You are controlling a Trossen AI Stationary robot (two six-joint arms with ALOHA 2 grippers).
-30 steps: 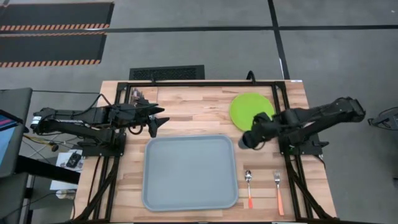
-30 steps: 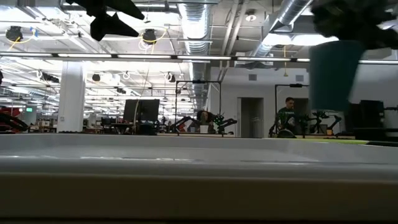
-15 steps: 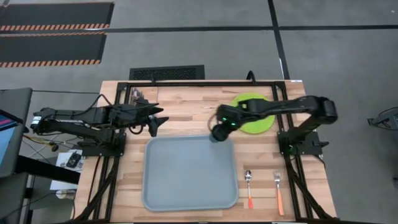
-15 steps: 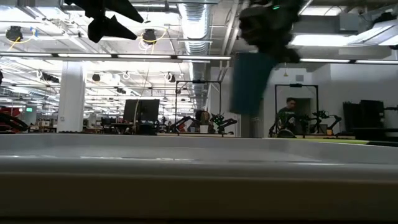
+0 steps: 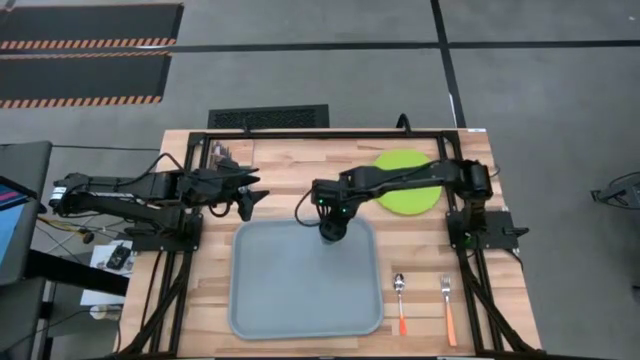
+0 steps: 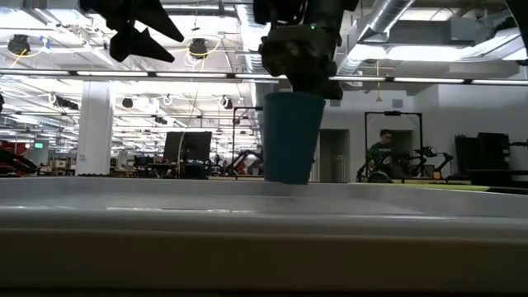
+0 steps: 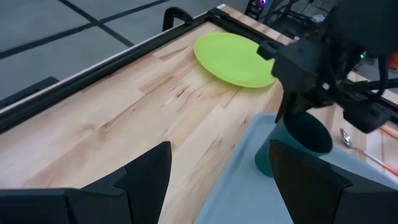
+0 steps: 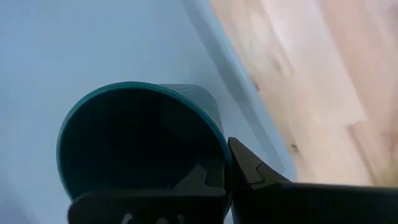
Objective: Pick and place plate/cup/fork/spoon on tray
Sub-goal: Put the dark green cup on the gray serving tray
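My right gripper [image 5: 330, 222] is shut on the dark teal cup [image 5: 333, 234] over the far part of the grey-blue tray [image 5: 300, 300]. The low view shows the cup [image 6: 290, 136] upright, its base down at the tray's floor; I cannot tell if it touches. The lime-green plate [image 5: 405, 183] lies flat on the table, right of the cup. The spoon [image 5: 400, 300] and the fork [image 5: 447, 308] lie on the table right of the tray. My left gripper [image 5: 245, 200] is open and empty above the table, left of the tray's far left corner. My right gripper holds the cup by its rim [image 8: 217, 140], one finger inside the cup and one finger [image 8: 249, 168] outside its wall. The fingers come from above, pointing down. The cup hangs upright below them, mouth up, over the tray's far part.
Black frame rails [image 5: 300, 132] run along the table's far edge and sides. Bare wood [image 5: 300, 175] lies between the tray and the far rail. The right arm [image 5: 420, 175] reaches across above the plate.
My right gripper has carried the cup toward the table's left, from beside the tray's far right corner to over the tray's far part, and has gone down with it. The cup has stayed upright.
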